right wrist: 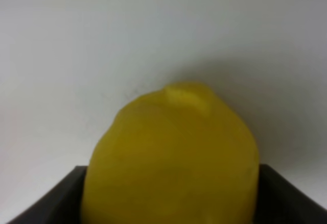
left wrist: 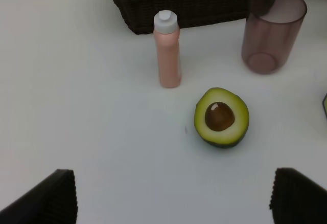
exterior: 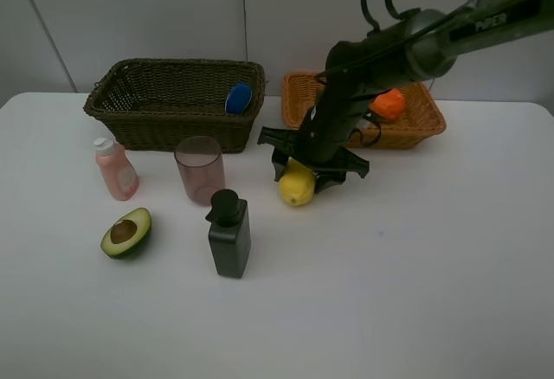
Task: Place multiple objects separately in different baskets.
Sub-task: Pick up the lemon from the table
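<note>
My right gripper (exterior: 303,176) is shut on the lemon (exterior: 297,187) low over the table, in front of the baskets; in the right wrist view the lemon (right wrist: 171,157) fills the gap between the fingers. My left gripper (left wrist: 172,196) is open and empty above the table, near the avocado half (left wrist: 221,117), the pink bottle (left wrist: 167,50) and the pinkish cup (left wrist: 273,32). The black pump bottle (exterior: 229,234) stands at the front. A blue cap (exterior: 239,98) shows in the dark basket (exterior: 112,93). The orange (exterior: 389,104) lies in the tan basket (exterior: 424,124). The pear is hidden.
In the high view the avocado half (exterior: 126,232), pink bottle (exterior: 115,170) and cup (exterior: 200,170) stand in front of the dark basket. The right arm (exterior: 407,46) reaches over the tan basket. The white table (exterior: 415,275) is bare at the right and front.
</note>
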Available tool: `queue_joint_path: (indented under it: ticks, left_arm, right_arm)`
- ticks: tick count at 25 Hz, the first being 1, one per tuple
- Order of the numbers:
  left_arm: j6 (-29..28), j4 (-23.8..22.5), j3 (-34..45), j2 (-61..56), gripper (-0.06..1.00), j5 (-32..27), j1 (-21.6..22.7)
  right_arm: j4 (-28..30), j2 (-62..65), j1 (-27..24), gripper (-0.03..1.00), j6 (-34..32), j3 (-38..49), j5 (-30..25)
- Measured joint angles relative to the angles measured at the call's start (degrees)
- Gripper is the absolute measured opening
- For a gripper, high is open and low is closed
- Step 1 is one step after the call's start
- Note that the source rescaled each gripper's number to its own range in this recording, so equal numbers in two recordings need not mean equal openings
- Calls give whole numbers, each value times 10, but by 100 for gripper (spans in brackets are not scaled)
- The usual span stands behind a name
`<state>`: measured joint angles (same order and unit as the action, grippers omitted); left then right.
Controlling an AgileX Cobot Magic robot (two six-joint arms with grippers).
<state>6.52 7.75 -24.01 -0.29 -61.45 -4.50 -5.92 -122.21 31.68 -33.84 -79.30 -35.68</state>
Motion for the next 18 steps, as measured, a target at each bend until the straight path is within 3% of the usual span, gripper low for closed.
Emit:
queue_joint_path:
  ticks: [18]
  left_arm:
    - [0, 0, 0, 0, 100, 0, 0]
  right_arm:
    - [-2, 14, 1, 43, 0, 0, -4]
